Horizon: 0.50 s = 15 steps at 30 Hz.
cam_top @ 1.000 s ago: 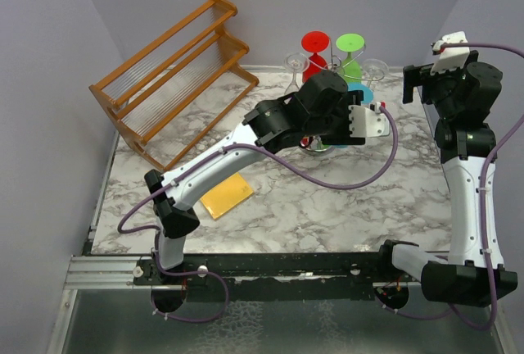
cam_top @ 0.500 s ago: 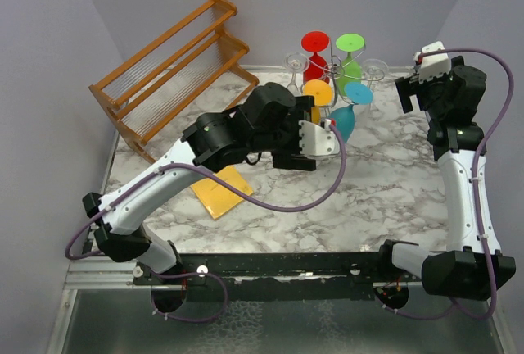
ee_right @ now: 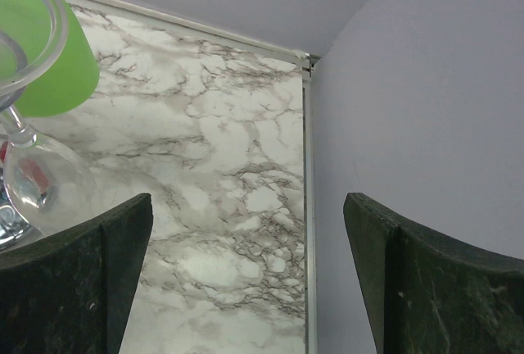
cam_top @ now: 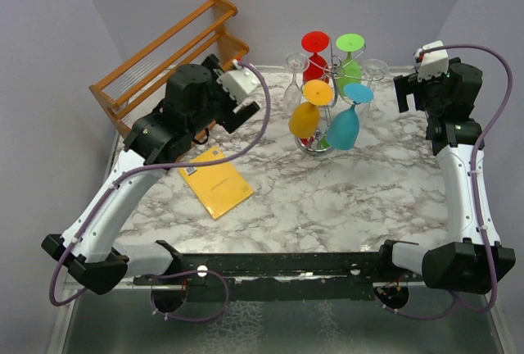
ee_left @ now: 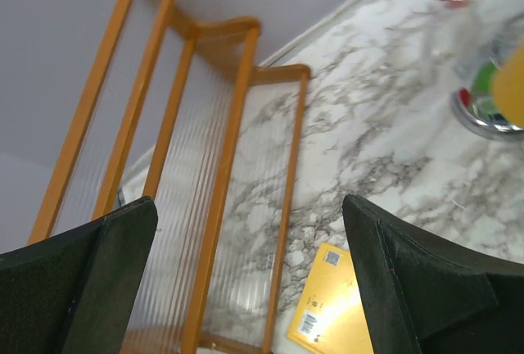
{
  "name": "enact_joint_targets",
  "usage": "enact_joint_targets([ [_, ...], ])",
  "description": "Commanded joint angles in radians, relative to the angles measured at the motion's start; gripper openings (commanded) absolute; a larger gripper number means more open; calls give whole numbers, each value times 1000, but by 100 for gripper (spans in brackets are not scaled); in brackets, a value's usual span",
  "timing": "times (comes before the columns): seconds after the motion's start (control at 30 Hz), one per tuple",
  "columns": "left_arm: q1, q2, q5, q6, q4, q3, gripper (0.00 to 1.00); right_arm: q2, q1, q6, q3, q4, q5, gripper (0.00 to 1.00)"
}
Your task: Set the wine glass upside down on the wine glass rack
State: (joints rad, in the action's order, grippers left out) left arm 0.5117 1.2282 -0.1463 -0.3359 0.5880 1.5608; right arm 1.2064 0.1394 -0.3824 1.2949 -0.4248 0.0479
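Nearest the arm bases, a flat yellow packet lies on the white-and-grey marbled tabletop, left of centre. Above and a little beyond it hangs the left gripper, its black fingers spread wide with nothing between them, over the packet and the foot of the wooden shelf. On the other side, the right gripper is raised near the far right corner of the table, fingers equally parted and bare.

Between the two arms, farther back, stands the silver wire wine glass rack on its round shiny base. An amber-yellow wine glass hangs from it upside down, foot up and bowl down, on the near left side. A teal wine glass hangs just beside it to the right. Behind them hang a red glass, a green glass and two clear glasses.

Farthest left, the slatted orange wooden tiered rack stands against the wall.
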Motion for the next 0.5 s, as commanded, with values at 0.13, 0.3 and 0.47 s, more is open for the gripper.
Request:
enact_joint_targets([
  [0.13,-274,-155,64,354,-276,-197,99,34,8,146,67,35,-42,100],
  [0.3,-337,-222,130,354,-319,-268,99,26,8,127,91,39,31,100],
  [0.47,-377,-268,163,324,-391,-326,99,-37,8,94,47,73,51,100],
])
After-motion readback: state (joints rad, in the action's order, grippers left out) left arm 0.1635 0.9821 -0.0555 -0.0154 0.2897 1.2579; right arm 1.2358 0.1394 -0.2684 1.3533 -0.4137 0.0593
